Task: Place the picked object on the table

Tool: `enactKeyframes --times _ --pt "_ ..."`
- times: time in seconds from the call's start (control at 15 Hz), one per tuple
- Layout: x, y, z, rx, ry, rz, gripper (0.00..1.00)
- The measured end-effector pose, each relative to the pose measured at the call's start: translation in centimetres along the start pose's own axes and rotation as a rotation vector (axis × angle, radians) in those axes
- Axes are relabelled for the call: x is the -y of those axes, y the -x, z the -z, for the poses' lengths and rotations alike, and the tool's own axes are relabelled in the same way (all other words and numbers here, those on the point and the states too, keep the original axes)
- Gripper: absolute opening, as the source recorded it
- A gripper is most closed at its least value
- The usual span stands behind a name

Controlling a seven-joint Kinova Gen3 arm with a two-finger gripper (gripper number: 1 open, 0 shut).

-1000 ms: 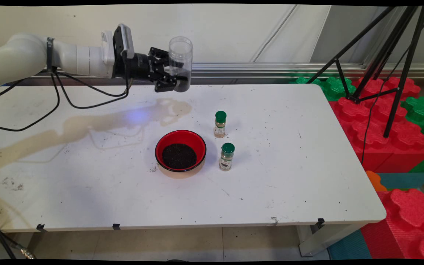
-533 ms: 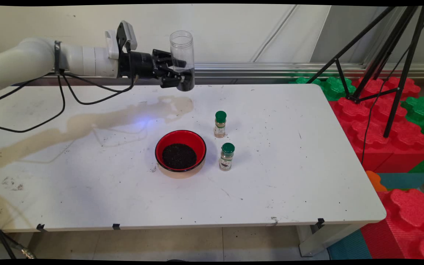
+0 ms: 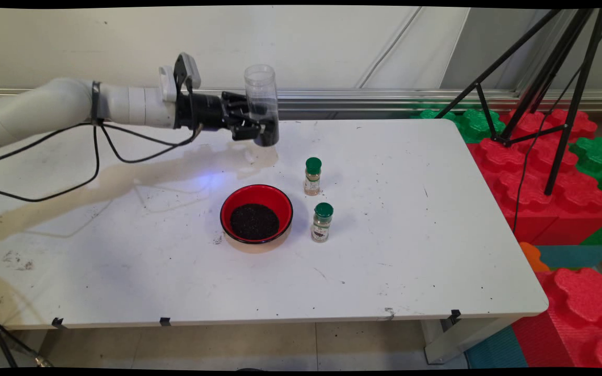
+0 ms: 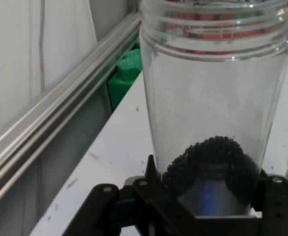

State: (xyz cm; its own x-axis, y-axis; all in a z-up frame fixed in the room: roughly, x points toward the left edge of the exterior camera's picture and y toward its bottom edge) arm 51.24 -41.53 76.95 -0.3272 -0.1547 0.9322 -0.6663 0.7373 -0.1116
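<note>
Main view: high, overlooking table [image 3: 384, 271]; hand view: close on jar [image 4: 213, 113].

Arm pose — reaching in from the left, roughly horizontal.
Gripper [image 3: 259, 128] points right (wrist camera on top), raised above the table's far side, fingers clamped on a clear jar [image 3: 262, 102] — cables hang below.

Bright, even light; soft shadows on the table [image 3: 411, 271]; hand view slightly soft.
</note>
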Motion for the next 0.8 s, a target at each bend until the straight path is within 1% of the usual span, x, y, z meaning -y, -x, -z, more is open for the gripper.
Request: enactKeyframes --times 0.07,0.33,0.8 --pt "-0.1 0.8 -0.2 0.003 0.009 -0.003 0.0" --pt "-0.4 2.7 -0.9 0.009 0.027 -0.031 0.0" --pt "-0.4 5.3 -2.3 0.002 0.044 -0.073 0.0"
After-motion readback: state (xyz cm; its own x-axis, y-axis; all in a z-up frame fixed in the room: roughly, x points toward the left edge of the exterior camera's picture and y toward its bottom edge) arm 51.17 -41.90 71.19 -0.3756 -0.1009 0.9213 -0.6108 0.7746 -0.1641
